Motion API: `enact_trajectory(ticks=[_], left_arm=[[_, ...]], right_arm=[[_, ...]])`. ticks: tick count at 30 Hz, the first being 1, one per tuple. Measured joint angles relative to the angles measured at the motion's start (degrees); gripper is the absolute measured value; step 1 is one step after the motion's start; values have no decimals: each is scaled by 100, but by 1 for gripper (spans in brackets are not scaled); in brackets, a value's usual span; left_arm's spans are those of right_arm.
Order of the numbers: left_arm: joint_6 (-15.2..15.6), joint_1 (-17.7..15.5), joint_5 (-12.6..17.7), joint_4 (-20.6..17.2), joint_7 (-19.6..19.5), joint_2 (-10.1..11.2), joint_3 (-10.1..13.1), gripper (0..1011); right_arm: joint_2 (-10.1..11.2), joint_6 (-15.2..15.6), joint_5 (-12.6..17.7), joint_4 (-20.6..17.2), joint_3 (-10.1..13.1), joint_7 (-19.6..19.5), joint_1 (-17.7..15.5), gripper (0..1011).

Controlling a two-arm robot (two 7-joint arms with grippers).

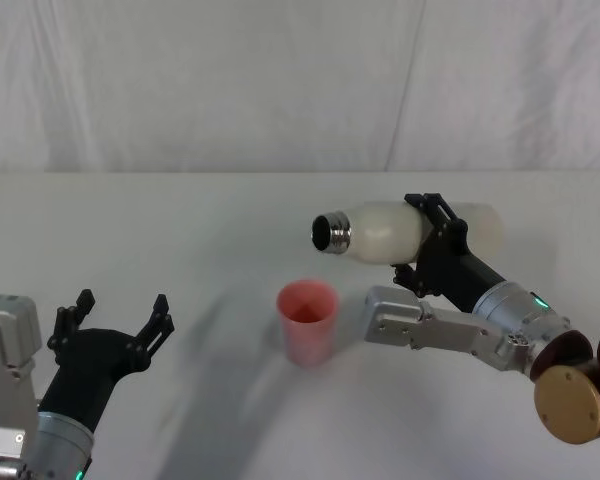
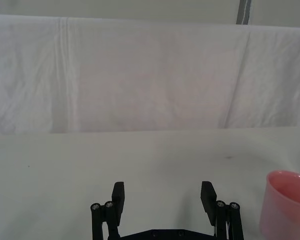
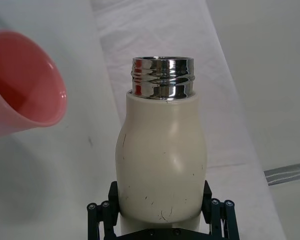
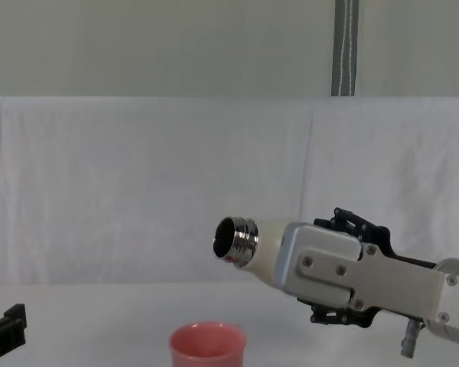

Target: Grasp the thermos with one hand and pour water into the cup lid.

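Observation:
My right gripper is shut on the cream-white thermos, which it holds lying nearly level in the air with its open steel neck pointing left, up and to the right of the cup lid. The pink cup lid stands upright on the white table, below and slightly left of the neck. From the right wrist, the thermos sits between the fingers and the cup lid lies off to one side. In the chest view the neck hangs above the cup lid. My left gripper is open at the front left, holding nothing.
A white cloth covers the table and the backdrop behind it. My left gripper faces bare cloth, with the cup lid at the edge of that view.

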Motion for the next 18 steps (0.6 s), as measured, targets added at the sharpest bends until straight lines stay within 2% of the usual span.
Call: enact_trajectory(ticks=[18], left_arm=[[0, 0, 0, 0, 0, 0, 0, 1001]], right_arm=[[51, 49, -295, 5, -171, -56, -23, 948]])
